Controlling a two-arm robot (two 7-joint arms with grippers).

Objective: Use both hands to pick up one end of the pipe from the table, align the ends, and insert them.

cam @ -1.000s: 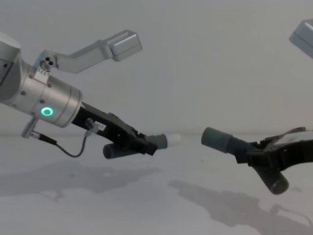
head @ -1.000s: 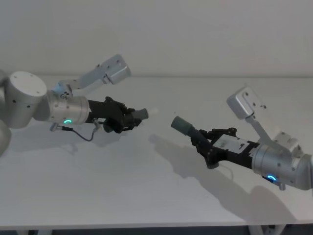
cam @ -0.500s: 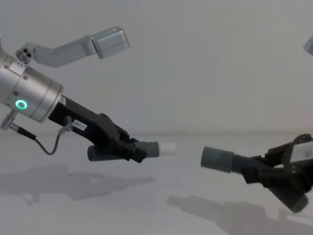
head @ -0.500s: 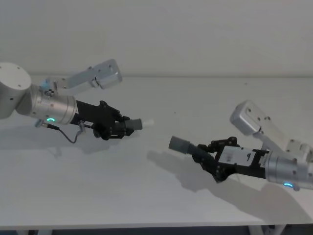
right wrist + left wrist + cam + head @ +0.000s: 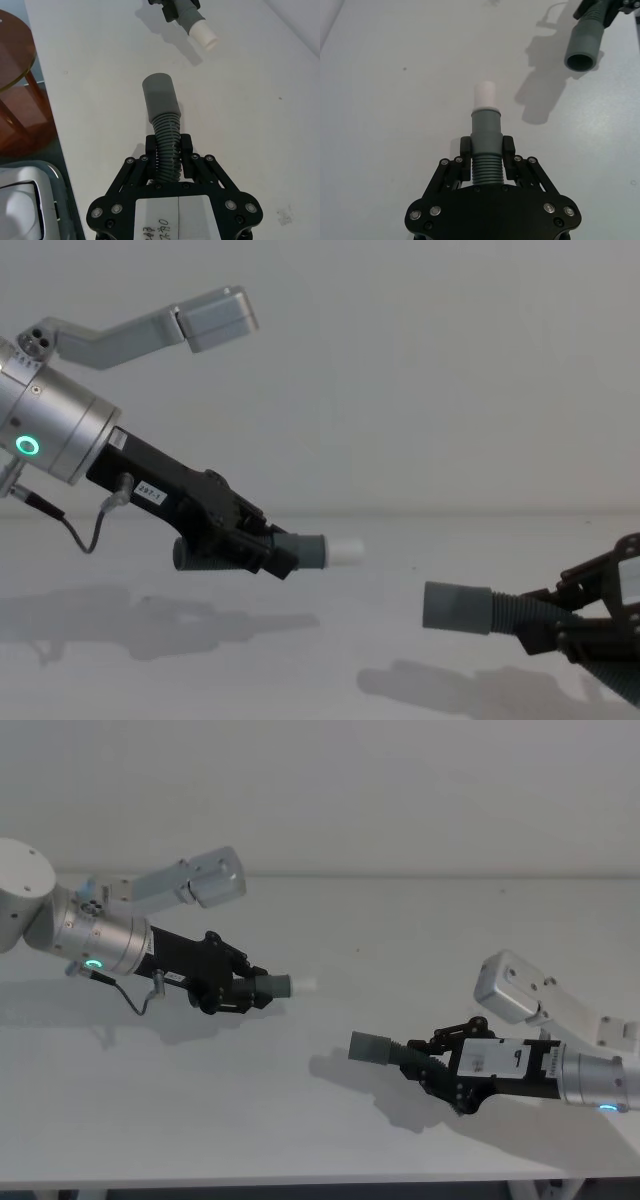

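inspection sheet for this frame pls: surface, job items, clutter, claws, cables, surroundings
Surface: white table, plain, with shadows under both arms.
Job's things: pipe piece with whitish tip and pipe piece with open grey cuff, both off the table, ends facing but apart, cuff lower, not inserted.
Clutter: nothing seen.
Grippers: left claw shut on the tipped piece's ribbed section; right claw shut on the cuffed piece's ribs.
Cables: thin black cable looping under the left wrist.
Surroundings: pale wall behind; brown round stool beside the table.

white-tipped pipe piece (image 5: 268, 986) left, grey-cuffed piece (image 5: 385, 1050) right (both held aloft), ends well apart.
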